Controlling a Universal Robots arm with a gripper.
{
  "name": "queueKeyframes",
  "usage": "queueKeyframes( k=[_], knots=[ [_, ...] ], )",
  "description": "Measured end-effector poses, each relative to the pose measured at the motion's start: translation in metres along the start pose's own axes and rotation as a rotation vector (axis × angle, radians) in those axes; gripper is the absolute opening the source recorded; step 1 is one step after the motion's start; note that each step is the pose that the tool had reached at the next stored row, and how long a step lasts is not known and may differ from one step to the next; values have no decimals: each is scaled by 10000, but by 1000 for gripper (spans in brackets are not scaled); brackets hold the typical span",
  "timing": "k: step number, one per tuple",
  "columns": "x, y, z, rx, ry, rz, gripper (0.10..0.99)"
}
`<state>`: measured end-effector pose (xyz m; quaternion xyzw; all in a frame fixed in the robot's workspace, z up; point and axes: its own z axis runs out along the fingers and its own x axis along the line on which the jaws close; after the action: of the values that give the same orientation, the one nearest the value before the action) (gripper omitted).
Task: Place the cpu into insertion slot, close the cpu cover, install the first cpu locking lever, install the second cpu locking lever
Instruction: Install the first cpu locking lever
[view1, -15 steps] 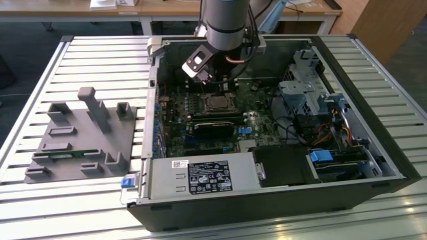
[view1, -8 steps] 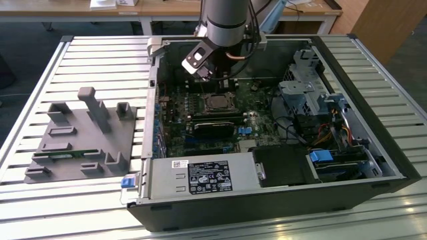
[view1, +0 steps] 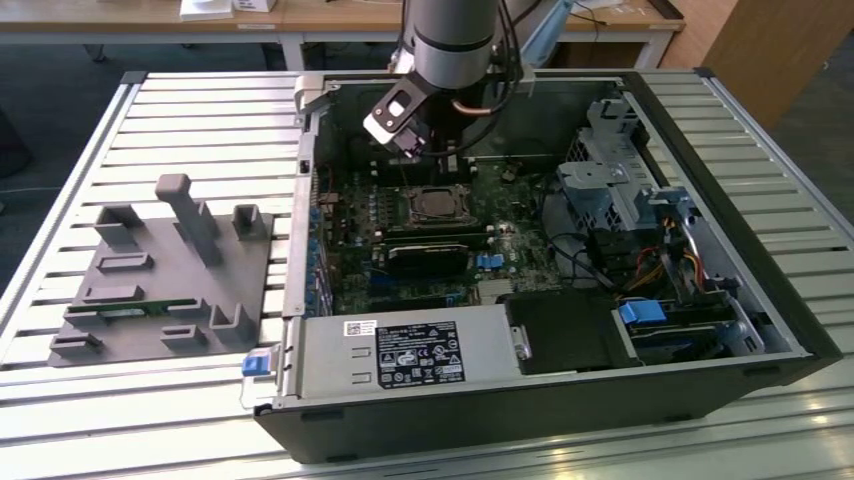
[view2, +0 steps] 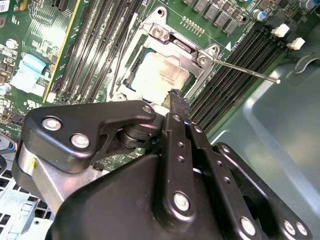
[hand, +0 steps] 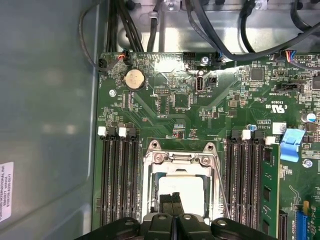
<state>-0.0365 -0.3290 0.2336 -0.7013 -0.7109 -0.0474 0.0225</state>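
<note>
Slatted metal tabletop (view1: 200, 110) carried the open computer case (view1: 754, 215), and a grey fixture block (view1: 147, 300) lay beside it toward the exterior view's left. I held my pincer (view2: 174, 96) low inside the case, just above the insertion slot (view1: 437, 205) on the green motherboard (hand: 170, 107). My two black fingers were pressed tight together and carried nothing. The cpu (view2: 157, 75) sat in the slot, a small flat square with a dull, pale silver-grey top that looked faintly smudged and yellowish in the second wrist view. Over it lay the cpu cover (hand: 180, 161), a thin silver-grey metal frame. Its square window left the chip's top bare, and two round screw heads showed along one edge. In the first wrist view my fingertips hung over the chip's near edge; I could not tell whether they touched it. A thin metal lever rod (view2: 245, 70) stuck out from the frame's corner and angled away across the long black memory slots (hand: 119, 175) that flanked the socket on both sides.
</note>
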Motion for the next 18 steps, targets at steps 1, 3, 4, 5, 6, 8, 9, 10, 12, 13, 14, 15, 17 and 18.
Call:
queueKeyframes(
  k=[1, 3, 4, 5, 6, 8, 9, 10, 12, 13, 14, 15, 17, 18],
  knots=[
    [0, 0, -5, -1, 0, 0, 106],
    [1, 0, -13, -1, 0, 0, 106],
    [2, 1, -18, -1, 1, 0, 106],
    [2, 1, -24, -1, 1, 0, 106],
    [3, 1, -28, 0, 0, 0, 106],
    [4, 1, -36, -1, 1, 0, 106],
    [4, 2, -41, -1, 1, 0, 106],
    [4, 2, -45, -1, 0, 0, 106],
    [5, 2, -50, -2, 3, 0, 106],
    [6, 2, -53, -2, 2, 0, 106],
    [6, 2, -57, -1, 0, 0, 106],
    [6, 2, -61, 1, -1, 1, 106],
    [7, 3, -70, 0, 0, 0, 106],
    [7, 3, -76, -1, 0, 0, 106]
  ],
)
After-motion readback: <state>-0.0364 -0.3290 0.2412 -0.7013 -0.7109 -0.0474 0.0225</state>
